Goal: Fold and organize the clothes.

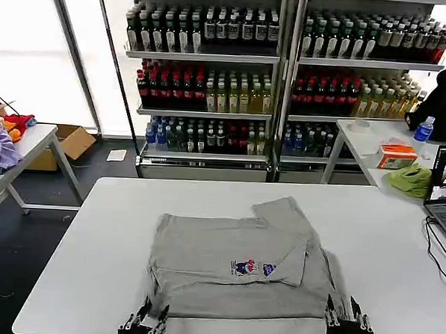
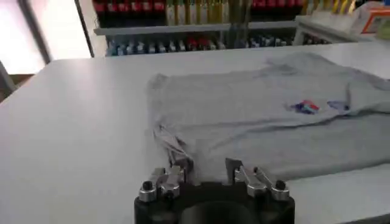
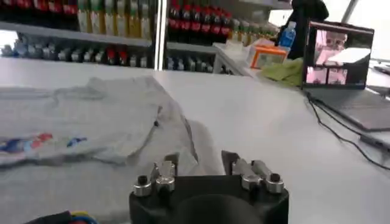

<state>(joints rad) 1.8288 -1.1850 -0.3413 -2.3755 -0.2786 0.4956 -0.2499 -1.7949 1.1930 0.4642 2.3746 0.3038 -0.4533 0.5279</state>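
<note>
Where the white rectangular table (image 1: pixel 83 264) met its near edge, a light grey short-sleeved cotton shirt (image 1: pixel 233 261) with a small multicoloured chest print (image 1: pixel 252 269) lay partly folded, one sleeve turned over the body toward the far right. Left gripper (image 1: pixel 144 323): stationed at the shirt's near left corner, fingers spread apart, holding nothing; the rumpled hem corner (image 2: pixel 173 146) lay just before its fingertips. Right gripper (image 1: pixel 347 318): stationed at the near right corner, jaws likewise parted and empty, just beside the cloth edge. Room: metal shelving (image 1: pixel 280 80) stocked with rows of bottled drinks stood behind the table. An open laptop stood on the right end of the white table. Side table at right (image 1: pixel 359 144) carried a lime-green cloth (image 1: pixel 411 180), an orange box (image 1: pixel 396 156) and a blue-capped bottle (image 1: pixel 424 130). Side table at left (image 1: pixel 26 145) bore purple, orange and red garments (image 1: pixel 4 137); a cardboard box (image 1: pixel 73 140) sat on the floor beyond it.
</note>
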